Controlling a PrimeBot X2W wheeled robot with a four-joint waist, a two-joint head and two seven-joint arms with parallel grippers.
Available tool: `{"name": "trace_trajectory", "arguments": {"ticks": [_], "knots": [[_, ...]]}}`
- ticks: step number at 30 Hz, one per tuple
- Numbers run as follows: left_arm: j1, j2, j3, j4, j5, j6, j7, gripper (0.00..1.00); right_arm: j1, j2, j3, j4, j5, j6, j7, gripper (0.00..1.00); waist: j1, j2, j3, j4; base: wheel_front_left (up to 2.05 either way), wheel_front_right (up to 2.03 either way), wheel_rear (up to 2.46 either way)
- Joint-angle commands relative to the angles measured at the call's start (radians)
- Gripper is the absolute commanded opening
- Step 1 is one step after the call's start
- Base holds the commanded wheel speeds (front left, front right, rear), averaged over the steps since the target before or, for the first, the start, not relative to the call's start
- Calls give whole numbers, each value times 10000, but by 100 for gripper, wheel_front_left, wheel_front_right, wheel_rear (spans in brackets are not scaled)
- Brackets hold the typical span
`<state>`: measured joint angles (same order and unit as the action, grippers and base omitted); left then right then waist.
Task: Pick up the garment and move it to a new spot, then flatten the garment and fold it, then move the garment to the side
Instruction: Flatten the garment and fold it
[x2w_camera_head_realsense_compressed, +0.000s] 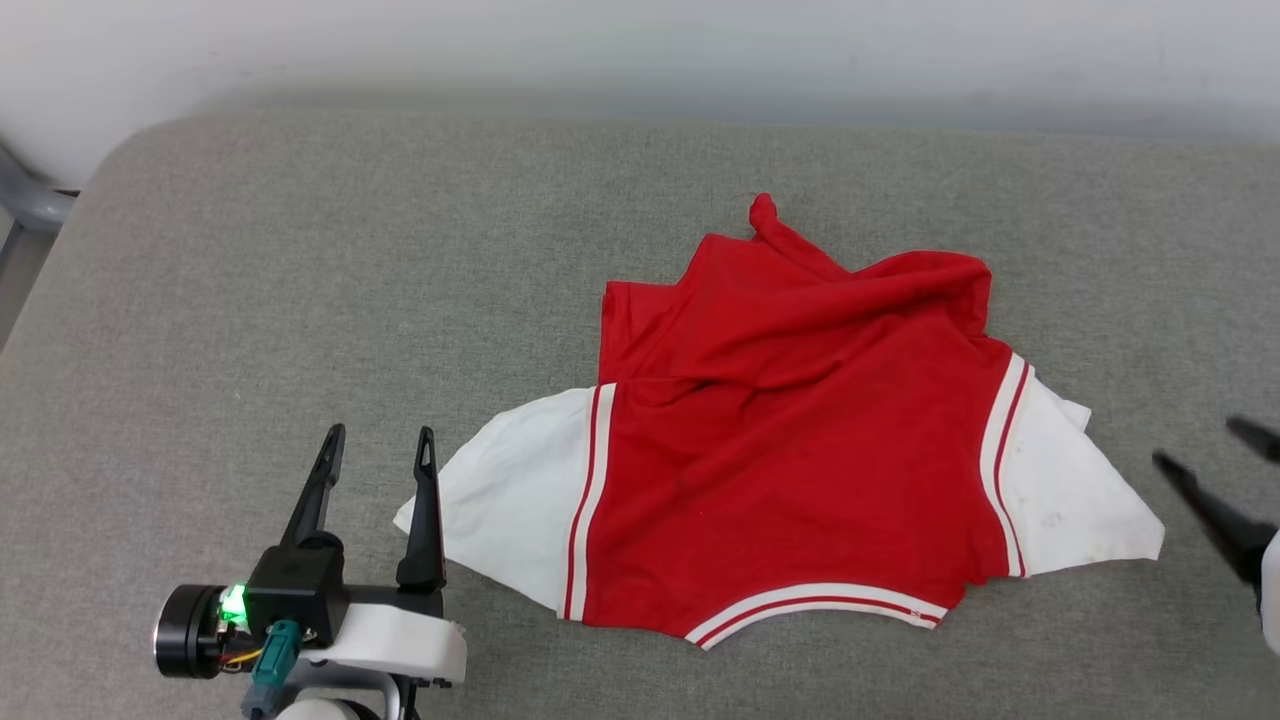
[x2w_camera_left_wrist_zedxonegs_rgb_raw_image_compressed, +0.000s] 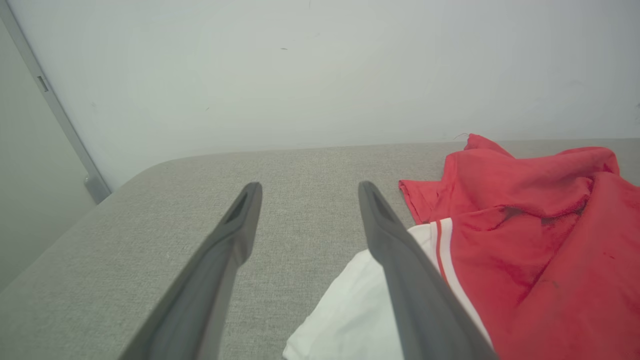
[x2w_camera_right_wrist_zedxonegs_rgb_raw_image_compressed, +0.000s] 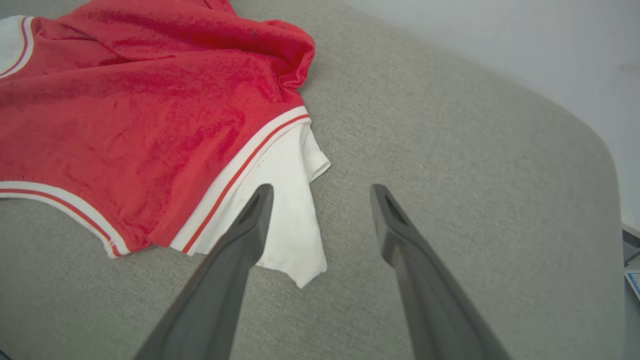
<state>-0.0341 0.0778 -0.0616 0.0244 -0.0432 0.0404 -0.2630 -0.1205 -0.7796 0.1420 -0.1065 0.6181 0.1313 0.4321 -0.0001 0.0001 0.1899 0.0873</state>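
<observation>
The red jersey T-shirt with white sleeves lay rumpled mid-frame on the grey fabric-covered surface, long axis sleeve to sleeve across the head view. My left claw, wide and empty, stood just beside the lower-left sleeve tip. My right claw, likewise wide, was near the lower-right one. I judged the left slightly nearer.

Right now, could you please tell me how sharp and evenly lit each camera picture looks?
Head view: soft, even light, no glare; the garment is sharp, the cushion hazy at its far edge. Left wrist view: pale and washed out, the jaws blurring toward the lens. Right wrist view: richer colour, the cushion edge bowed by the wide lens.
</observation>
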Motion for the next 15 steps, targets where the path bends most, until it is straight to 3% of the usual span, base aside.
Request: {"name": "trace_trajectory", "arguments": {"ticks": [1,6,15], "knots": [[-147,-42,-9,-47,55,-45,-25,100,222,0,-50,-157,99,-11,439,100,1,-1,80,41,0,0,0],[-276,-88,-42,-103,48,-79,-25,100,613,199,-386,-206,104,-11,1970,100,1,-1,387,192,0,0,0],[-580,-150,-137,-124,63,-118,-25,100,-177,579,-188,1220,-162,-11,2271,100,1,-1,1018,508,0,0,0]]}}
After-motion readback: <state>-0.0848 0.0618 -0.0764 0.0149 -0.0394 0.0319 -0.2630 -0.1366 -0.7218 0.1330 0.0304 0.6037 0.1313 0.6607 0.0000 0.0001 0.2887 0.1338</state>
